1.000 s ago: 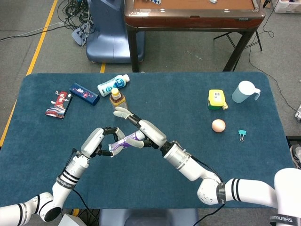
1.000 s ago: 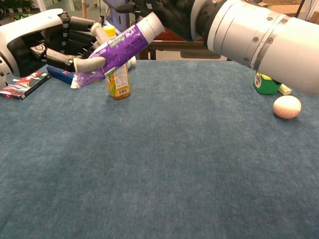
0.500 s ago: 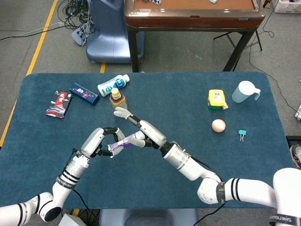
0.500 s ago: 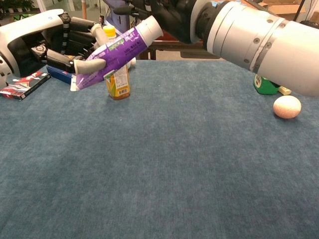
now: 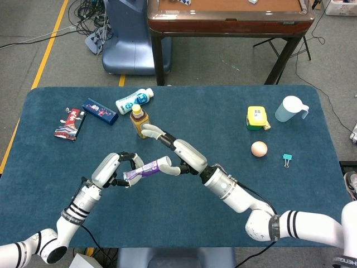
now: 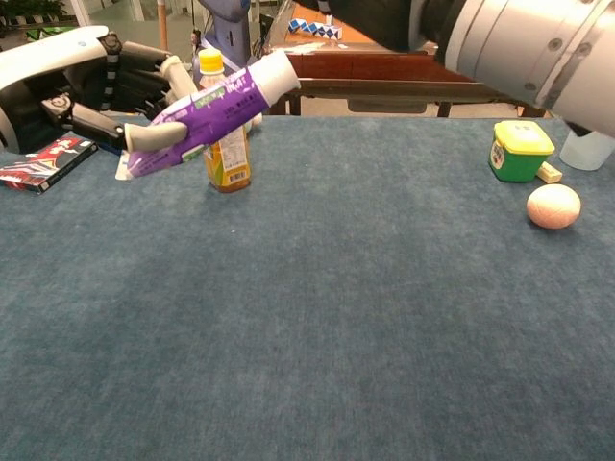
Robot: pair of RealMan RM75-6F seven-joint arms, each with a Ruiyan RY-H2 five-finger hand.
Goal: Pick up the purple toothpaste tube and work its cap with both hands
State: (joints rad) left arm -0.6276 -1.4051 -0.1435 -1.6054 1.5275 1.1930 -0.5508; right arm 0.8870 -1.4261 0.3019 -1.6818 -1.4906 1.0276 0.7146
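The purple toothpaste tube (image 5: 140, 170) (image 6: 200, 110) hangs above the blue table (image 5: 234, 100), its white cap (image 5: 163, 162) (image 6: 273, 73) pointing right and slightly up. My left hand (image 5: 110, 168) (image 6: 72, 84) grips the tube's tail end, thumb pressed along its underside. My right hand (image 5: 181, 154) (image 6: 384, 13) hovers just right of the cap with its fingers spread. One finger curves below the cap in the head view. The chest view shows the cap bare, with no finger on it.
A small juice bottle (image 5: 139, 119) (image 6: 223, 144) stands just behind the tube. A white bottle (image 5: 134, 100), blue box (image 5: 100, 110) and red packet (image 5: 70, 123) lie at back left. A green tub (image 5: 256, 118), egg (image 5: 259, 148), clear jug (image 5: 290, 109) and clip (image 5: 287, 160) sit right.
My right hand has come off the cap and drawn back to the right. The left hand has shifted slightly left and down with the tube, which now shows its cap uncovered.
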